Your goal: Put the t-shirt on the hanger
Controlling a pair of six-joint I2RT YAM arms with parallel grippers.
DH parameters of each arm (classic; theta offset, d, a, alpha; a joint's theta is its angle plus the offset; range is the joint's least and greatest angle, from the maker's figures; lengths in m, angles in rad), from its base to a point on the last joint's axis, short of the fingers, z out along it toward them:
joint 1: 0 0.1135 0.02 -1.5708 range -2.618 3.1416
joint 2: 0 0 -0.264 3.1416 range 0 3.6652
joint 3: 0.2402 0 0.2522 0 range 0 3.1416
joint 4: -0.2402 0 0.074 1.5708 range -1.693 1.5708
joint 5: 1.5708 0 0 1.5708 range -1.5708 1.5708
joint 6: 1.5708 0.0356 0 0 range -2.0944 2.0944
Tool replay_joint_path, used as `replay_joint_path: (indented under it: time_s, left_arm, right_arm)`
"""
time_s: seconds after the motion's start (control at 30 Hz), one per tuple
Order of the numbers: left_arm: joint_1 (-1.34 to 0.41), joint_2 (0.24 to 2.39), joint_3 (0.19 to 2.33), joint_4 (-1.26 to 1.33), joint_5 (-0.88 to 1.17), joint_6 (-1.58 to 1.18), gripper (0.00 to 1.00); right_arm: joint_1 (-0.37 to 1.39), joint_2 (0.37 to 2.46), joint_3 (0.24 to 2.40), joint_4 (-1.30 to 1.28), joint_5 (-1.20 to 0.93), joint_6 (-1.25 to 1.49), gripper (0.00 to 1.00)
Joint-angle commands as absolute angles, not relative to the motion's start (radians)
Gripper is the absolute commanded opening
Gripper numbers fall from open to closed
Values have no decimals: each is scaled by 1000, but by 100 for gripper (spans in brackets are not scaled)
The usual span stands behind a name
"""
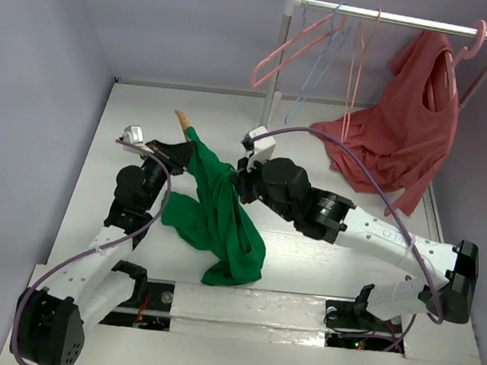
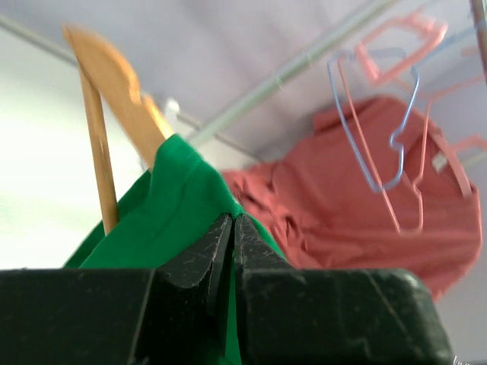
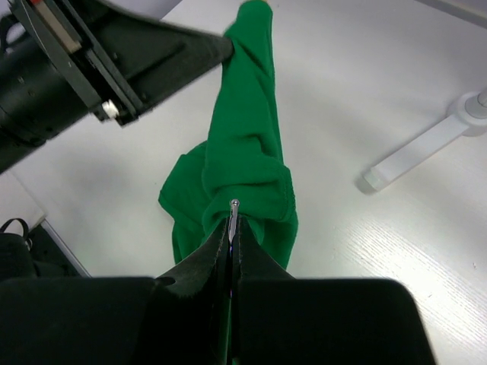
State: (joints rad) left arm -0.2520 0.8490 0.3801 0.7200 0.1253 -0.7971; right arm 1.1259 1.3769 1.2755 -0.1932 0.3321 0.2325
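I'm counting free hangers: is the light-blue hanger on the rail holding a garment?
No, the light-blue hanger hangs bare from the rail, with the salmon-red garment hanging further right.

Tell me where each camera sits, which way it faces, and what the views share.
Top external: above and behind the arms, looking down on the table; both arms show.
Left wrist: on the left arm, looking up past the left pincer at the wooden hanger and clothes rack.
Right wrist: on the right arm, looking down past the right pincer at the table and left arm.
Shared: all three show the green t-shirt.
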Motion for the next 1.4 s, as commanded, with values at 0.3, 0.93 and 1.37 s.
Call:
replay_joint_path:
  time_s: [0.3, 0.93, 1.37]
  left_arm:
    - [-172, 963, 701, 575, -124, -752, 0]
    - [-14, 982, 1119, 247, -25, -646, 0]
    - [-116, 826, 1008, 94, 98, -555, 79]
  right_arm:
    - [1124, 1270, 1276, -314, 287, 235, 0]
    - [1124, 1213, 1662, -561, 292, 127, 0]
    - [1115, 1362, 1815, -722, 318, 104, 0]
